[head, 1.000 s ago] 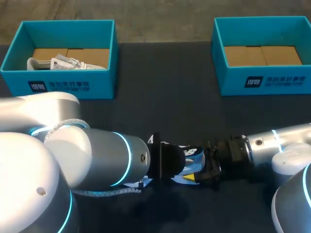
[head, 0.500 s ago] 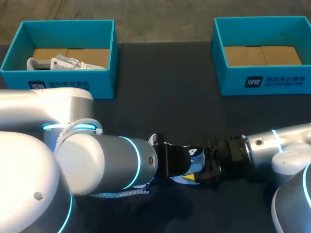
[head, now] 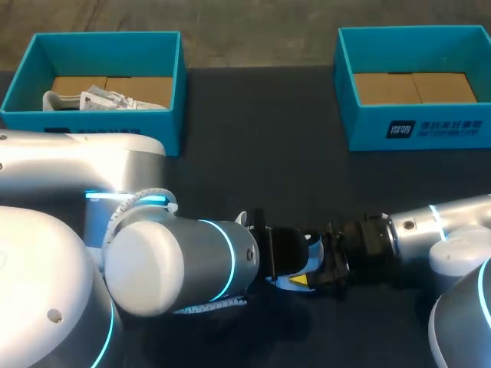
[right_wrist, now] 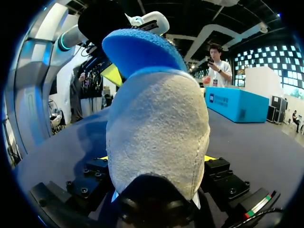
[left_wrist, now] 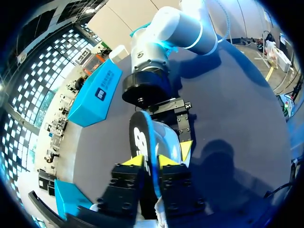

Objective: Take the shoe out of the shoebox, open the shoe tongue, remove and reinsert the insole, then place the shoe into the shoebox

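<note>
**Head view:** Two silver arms meet low over the dark matte tabletop [head: 261, 153]. The pale grey suede shoe [head: 308, 262] sits between them near the front edge, well apart from both boxes. The right pincer [head: 331, 264] comes in from the right and has the shoe. The left arm's own wrist hides its pincer here. At the back left, a teal cardboard shoebox [head: 115, 136] holds a second white shoe [head: 100, 100]. The matching teal box at the back right [head: 430, 126] shows only its brown card floor.

**Left wrist view:** The left pincer [left_wrist: 152, 161] stands nearly closed, its yellow tips pressed on both faces of the thin blue foam insole [left_wrist: 142, 135]. The insole rises on edge out of the shoe's mouth.

**Right wrist view:** The shoe's rounded end fills the foreground. The right pincer is spread to the shoe's width, with a yellow tip showing at each flank, clamped on it.

**Handling:** The insole looks light and floppy and would likely buckle if pushed from one end, so it is best pinched flat near its end. The suede upper should yield under pressure, so the firmer sides by the sole are the surer hold.

**Surface and room:** The cloth-like surface probably gives some grip. The pincers work nose to nose with little room between them, and the boxes stand well back
</note>
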{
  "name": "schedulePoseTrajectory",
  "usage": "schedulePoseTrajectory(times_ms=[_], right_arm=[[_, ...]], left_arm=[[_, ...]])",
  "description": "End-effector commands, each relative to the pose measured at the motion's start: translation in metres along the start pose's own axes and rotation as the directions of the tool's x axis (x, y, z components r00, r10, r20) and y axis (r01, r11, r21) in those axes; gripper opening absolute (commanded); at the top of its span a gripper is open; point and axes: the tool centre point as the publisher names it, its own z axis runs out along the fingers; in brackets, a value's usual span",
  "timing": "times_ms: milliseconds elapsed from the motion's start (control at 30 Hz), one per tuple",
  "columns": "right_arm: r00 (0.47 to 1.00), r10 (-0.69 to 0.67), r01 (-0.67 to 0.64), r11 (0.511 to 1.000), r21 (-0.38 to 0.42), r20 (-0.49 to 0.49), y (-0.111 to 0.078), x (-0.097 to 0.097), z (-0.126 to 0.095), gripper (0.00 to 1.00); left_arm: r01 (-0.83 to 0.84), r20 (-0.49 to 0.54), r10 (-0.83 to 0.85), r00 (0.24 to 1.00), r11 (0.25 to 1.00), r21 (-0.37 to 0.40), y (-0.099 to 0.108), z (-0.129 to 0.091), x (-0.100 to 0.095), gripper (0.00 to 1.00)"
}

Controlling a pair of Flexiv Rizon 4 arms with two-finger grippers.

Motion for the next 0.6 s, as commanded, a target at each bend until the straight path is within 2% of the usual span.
schedulePoseTrajectory(times_ms=[33, 600], right_arm=[[1.0, 0.0, 0.0, 1.0, 0.003, 0.001, 0.0, 0.001, 0.0, 0.0], [1.0, 0.0, 0.0, 1.0, 0.003, 0.001, 0.0, 0.001, 0.0, 0.0]], left_arm=[[0.008, 0.013, -0.008, 1.0, 1.0, 0.003, -0.001, 0.001, 0.003, 0.0], [0.142, 0.044, -0.145, 0.988, 0.988, 0.06, -0.005, -0.002, -0.014, 0.0]])
